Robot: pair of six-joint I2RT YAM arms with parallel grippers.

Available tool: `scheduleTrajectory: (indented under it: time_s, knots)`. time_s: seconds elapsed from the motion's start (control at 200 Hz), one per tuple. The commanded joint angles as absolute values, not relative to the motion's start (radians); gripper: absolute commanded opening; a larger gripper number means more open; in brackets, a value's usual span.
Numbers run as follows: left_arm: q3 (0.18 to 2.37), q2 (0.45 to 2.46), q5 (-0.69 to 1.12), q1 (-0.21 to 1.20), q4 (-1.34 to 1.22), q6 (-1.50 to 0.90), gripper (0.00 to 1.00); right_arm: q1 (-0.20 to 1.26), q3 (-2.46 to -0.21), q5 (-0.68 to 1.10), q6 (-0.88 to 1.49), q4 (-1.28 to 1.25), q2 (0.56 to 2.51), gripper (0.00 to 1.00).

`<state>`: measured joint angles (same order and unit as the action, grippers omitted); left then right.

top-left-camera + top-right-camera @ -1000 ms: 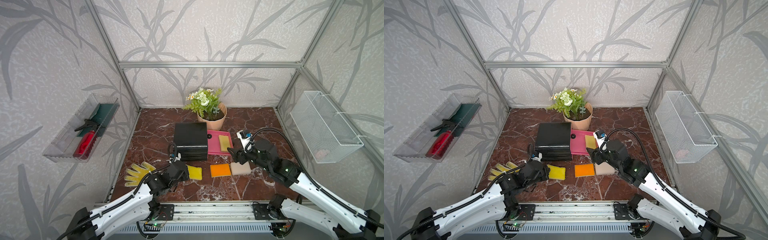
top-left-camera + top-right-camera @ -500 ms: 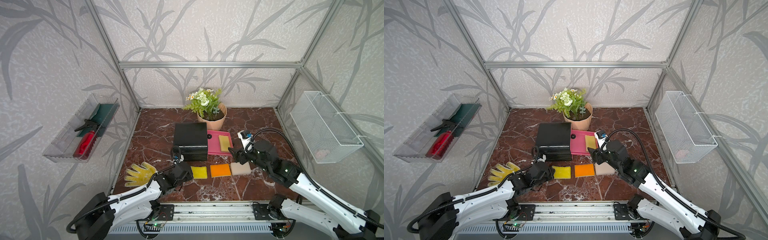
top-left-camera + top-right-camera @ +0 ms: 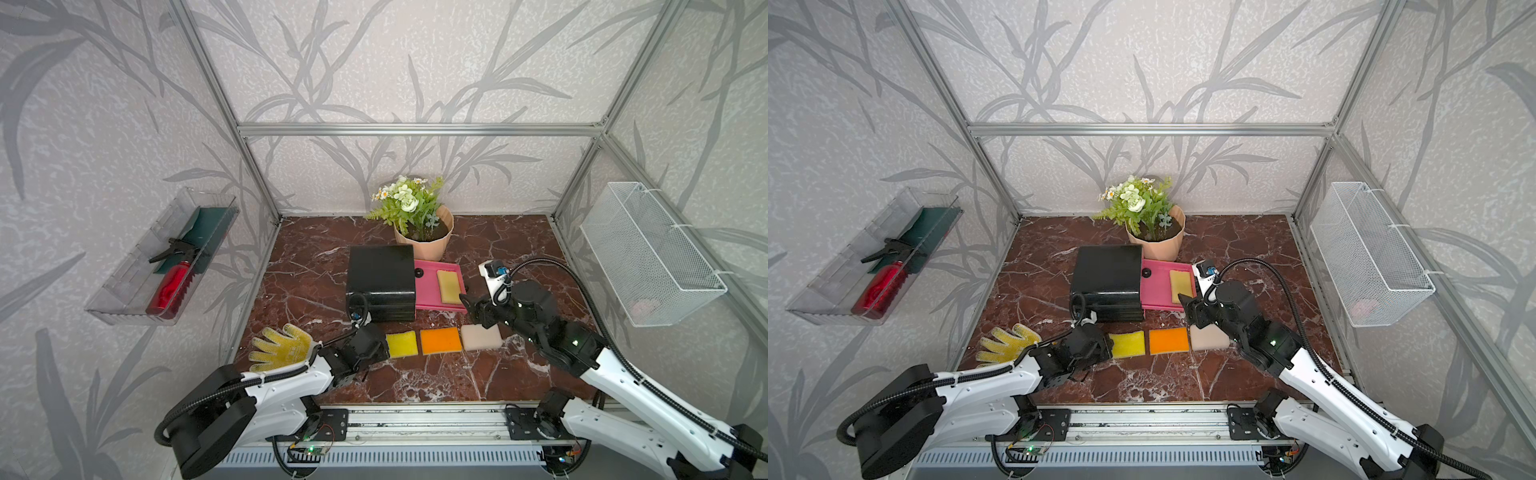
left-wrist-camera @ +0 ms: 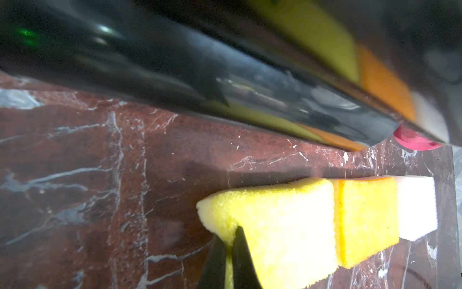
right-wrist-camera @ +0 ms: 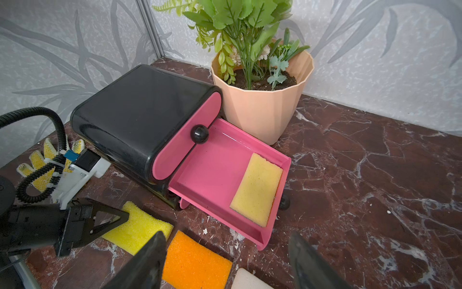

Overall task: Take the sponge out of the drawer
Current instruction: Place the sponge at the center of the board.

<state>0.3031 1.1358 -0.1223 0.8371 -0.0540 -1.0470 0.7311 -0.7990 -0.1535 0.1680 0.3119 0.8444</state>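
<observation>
Tan sponge (image 5: 257, 186) in pink drawer (image 5: 212, 162), right jaws spread, left jaws pressed together (tips at yellow sponge (image 5: 140, 230))

Well in front of the flower pot (image 3: 432, 249), a yellow sponge (image 3: 402, 344), an orange sponge (image 3: 441, 340) and a white sponge (image 3: 481, 336) lie side by side. A glove (image 3: 282, 347) lies farther left.

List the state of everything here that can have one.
Lower drawer, pulled open.
Upper drawer, shut.
Sponge, lying flat in the lower drawer, untouched.
Left end effector, shut, tips at the yellow sponge's corner.
Right end effector, open, empty, near the lower drawer's front.
Flower pot, upright.
Spray bottle, lying in the wall tray.
</observation>
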Motion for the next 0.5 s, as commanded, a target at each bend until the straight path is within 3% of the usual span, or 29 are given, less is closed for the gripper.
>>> scheduleTrajectory:
  time_s: [0.0,0.495]
  knots:
    - [0.298,1.136,-0.147,0.84,-0.045,-1.043,0.09,0.723,-0.787,-0.164,0.172,0.314,0.827,0.77]
    - [0.318,1.041,-0.2,0.841,0.077,-1.021,0.47,0.713,-0.782,-0.15,0.175,0.313,0.834,0.77]
